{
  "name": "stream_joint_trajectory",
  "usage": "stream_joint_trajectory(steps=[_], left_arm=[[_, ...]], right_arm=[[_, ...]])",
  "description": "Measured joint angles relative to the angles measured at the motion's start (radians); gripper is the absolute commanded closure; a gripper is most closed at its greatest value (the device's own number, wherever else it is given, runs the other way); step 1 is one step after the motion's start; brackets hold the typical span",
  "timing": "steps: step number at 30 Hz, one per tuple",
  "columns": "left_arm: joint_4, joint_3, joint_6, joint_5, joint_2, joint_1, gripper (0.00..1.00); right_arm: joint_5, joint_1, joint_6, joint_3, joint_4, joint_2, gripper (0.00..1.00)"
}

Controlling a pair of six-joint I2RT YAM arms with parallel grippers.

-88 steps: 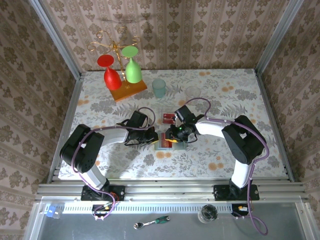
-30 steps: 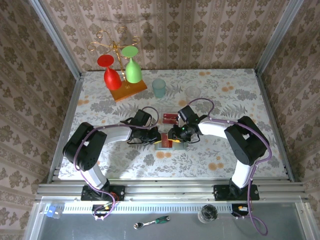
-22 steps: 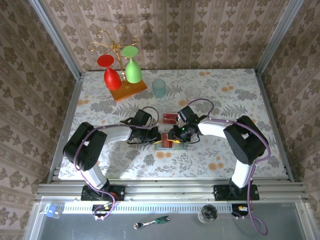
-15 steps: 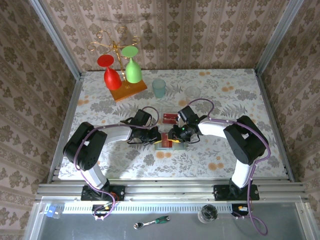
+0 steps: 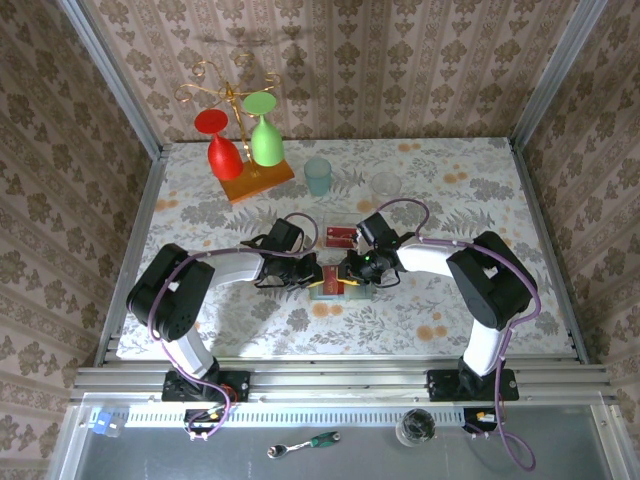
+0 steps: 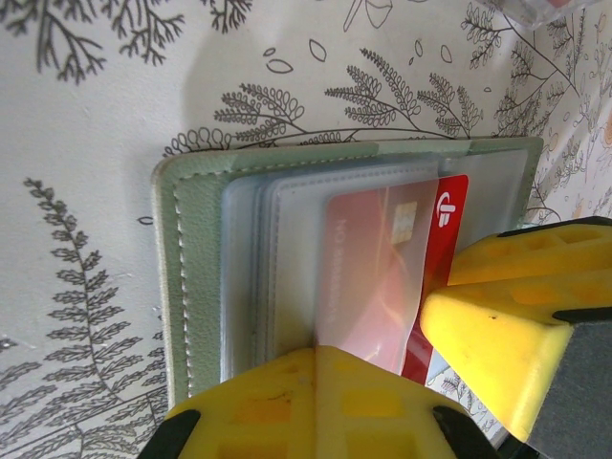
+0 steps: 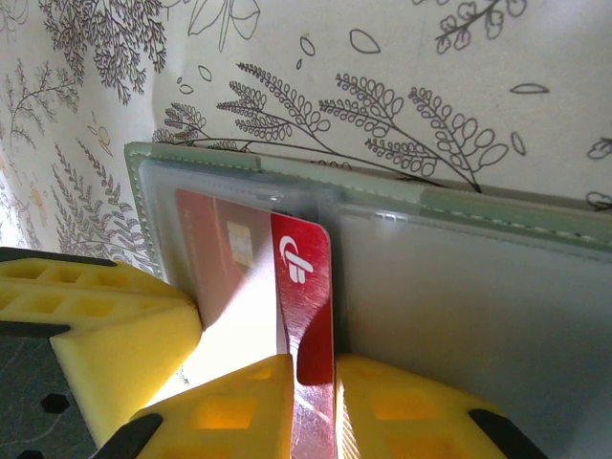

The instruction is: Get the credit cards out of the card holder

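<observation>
We work in a booth whose walls (image 5: 350,60) carry brown patterned paper, with metal posts (image 5: 108,75) at the corners. The worktop (image 5: 470,190) wears a pale, matt cloth printed with grey ferns and orange flowers, and it lies flat and unwrinkled around the holder (image 6: 186,316). Far beyond the holder and to its left stands a rack (image 5: 245,140) with a red and a green glass hung upside down. A teal cup (image 5: 318,175) stands straight beyond the holder, and a clear cup (image 5: 385,184) beyond it to the right.

The holder lies open at mid-worktop, its clear sleeves (image 6: 268,268) facing up. The left gripper (image 6: 316,363) has its jaws together, with the tips pressing on those sleeves at the holder's near side; we judge that it is pinning the holder down. The right gripper (image 7: 314,378) is closing its jaws on the red card (image 7: 301,277), around the bare end that pokes out toward the holder's fold. Most of that card sits under the plastic.

Just beyond the holder lies a loose card (image 5: 338,236), also red, which we take to be out already. So we judge the task partly done: one card is free and one is partway out, its pull yet to be finished. Several sleeves are stacked under the top one, and we cannot tell whether they hold more cards.
</observation>
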Motion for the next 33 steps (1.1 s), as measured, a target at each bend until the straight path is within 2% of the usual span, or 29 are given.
stream_joint_trajectory(steps=[21,33], left_arm=[[0.0,0.0,0.007,0.003,0.0,0.001,1.0],[-0.004,0.005,0.008,0.004,0.004,0.001,1.0]], right_arm=[[0.0,-0.04,-0.013,-0.029,-0.009,-0.057,0.84],[-0.044,-0.047,-0.023,-0.03,0.012,-0.05,0.78]])
